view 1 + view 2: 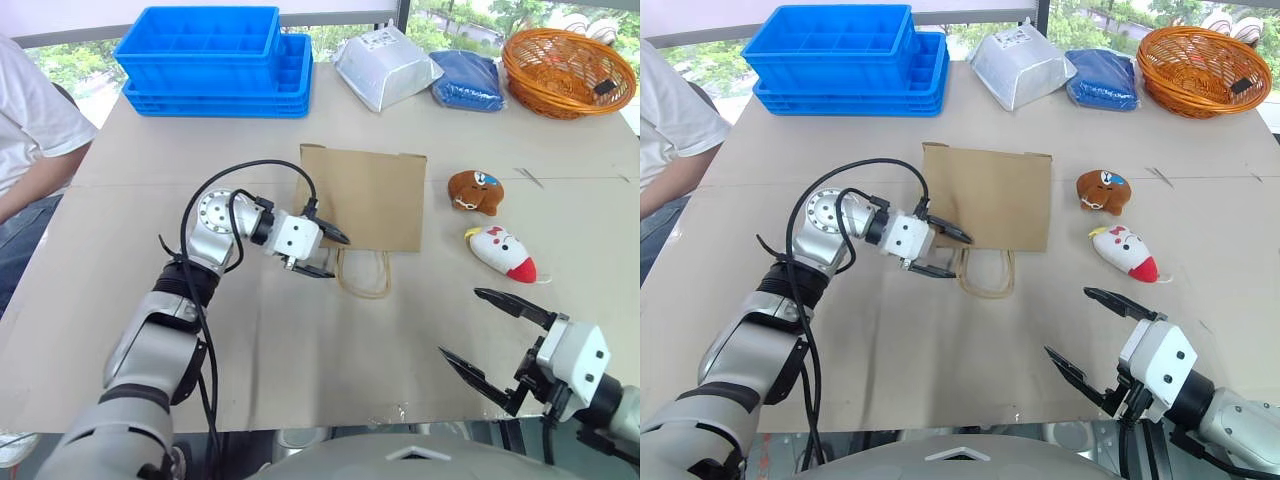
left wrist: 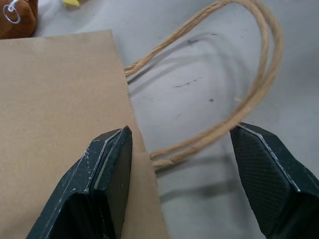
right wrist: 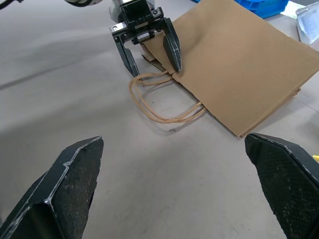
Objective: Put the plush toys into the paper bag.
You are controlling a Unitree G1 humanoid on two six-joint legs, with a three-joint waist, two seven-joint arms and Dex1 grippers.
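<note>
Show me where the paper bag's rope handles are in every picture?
Left eye view: the handles loop toward the robot from the paper bag.
Right eye view: same place, at.
Left wrist view: they arc between the left gripper's fingers, at.
Right wrist view: at, under the left gripper.
Shared landmark: the bag's mouth edge where the handles start.

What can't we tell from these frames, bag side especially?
- Paper bag: lies flat, so its inside and whether the mouth is open stay hidden.
- Left gripper: fingers open around the bag's corner; contact unclear, head views.
- Basket: dark item inside too small to name.
- Brown plush toy: cut by the left wrist view's edge.
</note>
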